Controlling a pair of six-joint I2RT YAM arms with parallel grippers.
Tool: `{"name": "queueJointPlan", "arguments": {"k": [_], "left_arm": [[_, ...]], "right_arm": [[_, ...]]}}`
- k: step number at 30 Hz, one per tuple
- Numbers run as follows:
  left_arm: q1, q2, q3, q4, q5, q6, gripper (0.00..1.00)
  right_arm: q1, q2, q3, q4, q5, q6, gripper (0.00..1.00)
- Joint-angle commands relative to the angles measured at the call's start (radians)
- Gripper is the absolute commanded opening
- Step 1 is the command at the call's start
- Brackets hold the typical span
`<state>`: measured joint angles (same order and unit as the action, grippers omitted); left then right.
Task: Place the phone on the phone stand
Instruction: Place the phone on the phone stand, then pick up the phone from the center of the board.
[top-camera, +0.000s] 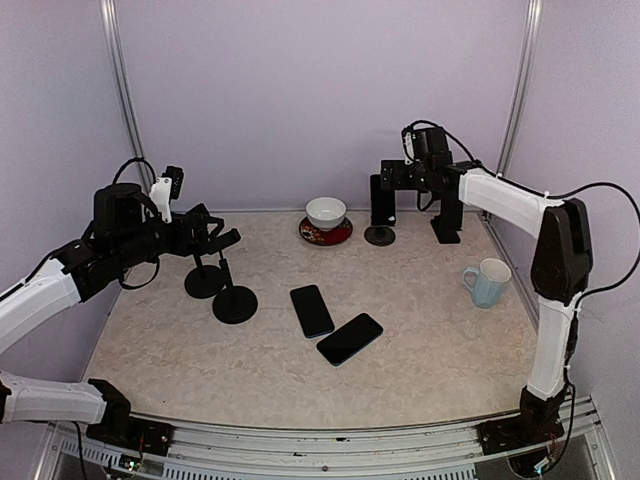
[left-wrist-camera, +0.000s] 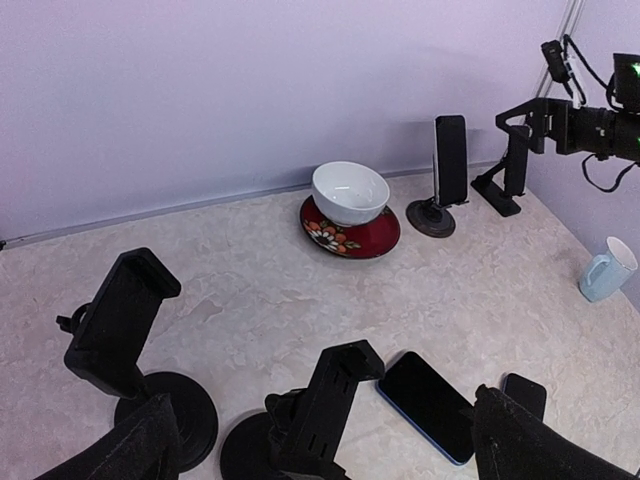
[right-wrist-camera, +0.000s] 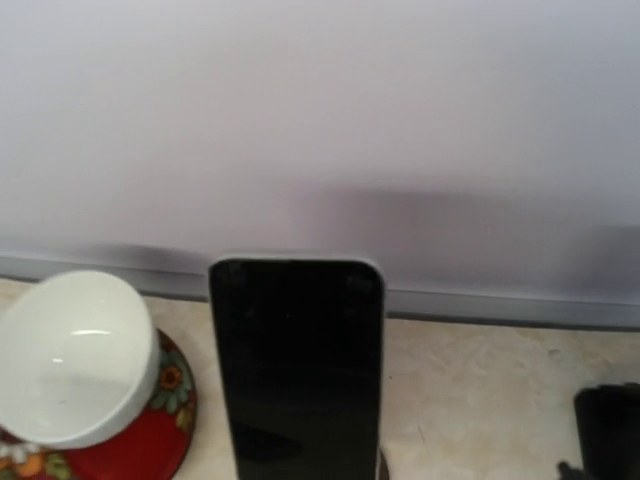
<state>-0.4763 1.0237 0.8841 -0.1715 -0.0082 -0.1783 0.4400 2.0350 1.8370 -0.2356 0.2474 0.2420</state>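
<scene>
A black phone (top-camera: 383, 199) stands upright on a round-based phone stand (top-camera: 379, 236) at the back, and shows in the lower middle of the right wrist view (right-wrist-camera: 297, 370). My right gripper (top-camera: 393, 171) hovers just above and in front of it, open, touching nothing. Two more phones lie flat mid-table, one blue-edged (top-camera: 312, 310) (left-wrist-camera: 428, 405) and the other (top-camera: 350, 338) beside it. My left gripper (top-camera: 215, 236) (left-wrist-camera: 330, 445) hangs open over two bare phone stands (top-camera: 205, 283) (top-camera: 235, 303), which also show in the left wrist view (left-wrist-camera: 135, 330) (left-wrist-camera: 325, 415). Its fingers (left-wrist-camera: 135, 445) hold nothing.
A white bowl (top-camera: 326, 211) sits on a red plate (top-camera: 339, 237) left of the standing phone. Another black stand (top-camera: 445, 226) is at the back right. A pale blue mug (top-camera: 487, 282) stands near the right wall. Walls close in on three sides.
</scene>
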Motion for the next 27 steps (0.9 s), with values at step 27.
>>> {"name": "queueJointPlan", "arguments": {"k": [27], "left_arm": [[0.011,0.012,-0.038,0.061,-0.021,0.02,0.99]], "right_arm": [[0.468,-0.671,-0.321,-0.094,-0.273,0.299,1.0]]}}
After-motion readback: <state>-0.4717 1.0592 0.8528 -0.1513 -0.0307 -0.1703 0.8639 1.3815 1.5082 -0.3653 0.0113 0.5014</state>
